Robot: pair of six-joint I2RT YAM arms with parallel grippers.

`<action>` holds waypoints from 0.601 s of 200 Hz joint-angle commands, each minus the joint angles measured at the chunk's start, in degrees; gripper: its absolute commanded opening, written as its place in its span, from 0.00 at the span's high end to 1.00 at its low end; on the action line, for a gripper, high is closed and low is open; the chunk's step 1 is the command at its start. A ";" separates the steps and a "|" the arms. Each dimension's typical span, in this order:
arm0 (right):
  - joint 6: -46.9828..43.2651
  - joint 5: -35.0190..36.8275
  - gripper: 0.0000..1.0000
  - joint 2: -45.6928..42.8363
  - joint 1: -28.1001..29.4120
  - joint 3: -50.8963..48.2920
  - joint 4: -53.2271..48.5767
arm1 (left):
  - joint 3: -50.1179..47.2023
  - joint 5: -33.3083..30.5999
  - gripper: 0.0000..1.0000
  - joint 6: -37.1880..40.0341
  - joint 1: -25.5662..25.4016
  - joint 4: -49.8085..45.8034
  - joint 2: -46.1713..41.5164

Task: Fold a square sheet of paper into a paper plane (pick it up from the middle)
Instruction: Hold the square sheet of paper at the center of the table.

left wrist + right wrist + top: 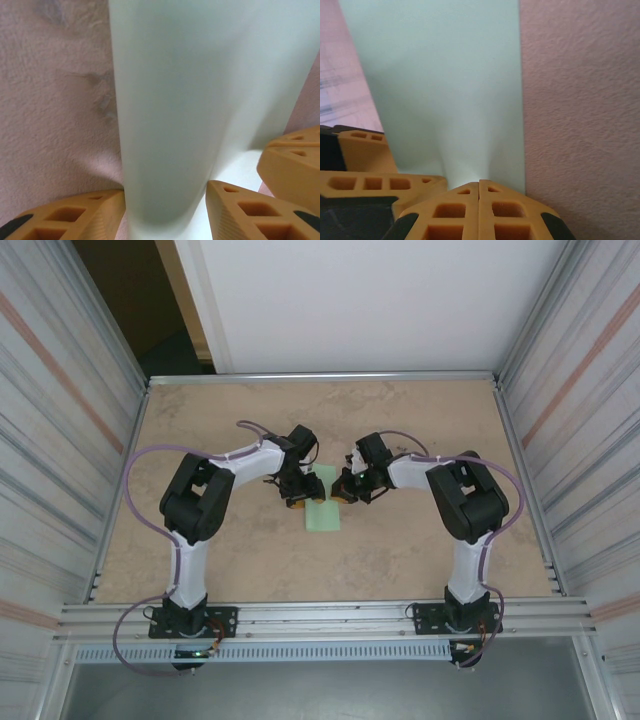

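Both grippers met mid-table: left gripper part open around the curled paper, right gripper fingers pressed together on its edge.

Two arms with white link tubes and bulky black joint housings, each on a black base showing a small green light. A lilac cable loops along each arm. Fingers are orange plastic with rectangular cut-outs and black patches.
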 commanded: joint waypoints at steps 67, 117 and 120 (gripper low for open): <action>-3.30 4.29 0.97 4.04 -0.03 -1.57 -5.73 | -5.87 -4.36 0.49 0.79 -2.22 0.01 11.07; -5.06 7.29 1.00 5.58 -0.48 -2.03 -8.87 | 0.03 -4.60 0.45 0.86 -0.18 -0.58 -4.92; -5.14 7.53 1.00 5.73 -0.48 -2.08 -8.93 | 0.16 -4.81 0.45 0.71 0.01 -0.45 -5.91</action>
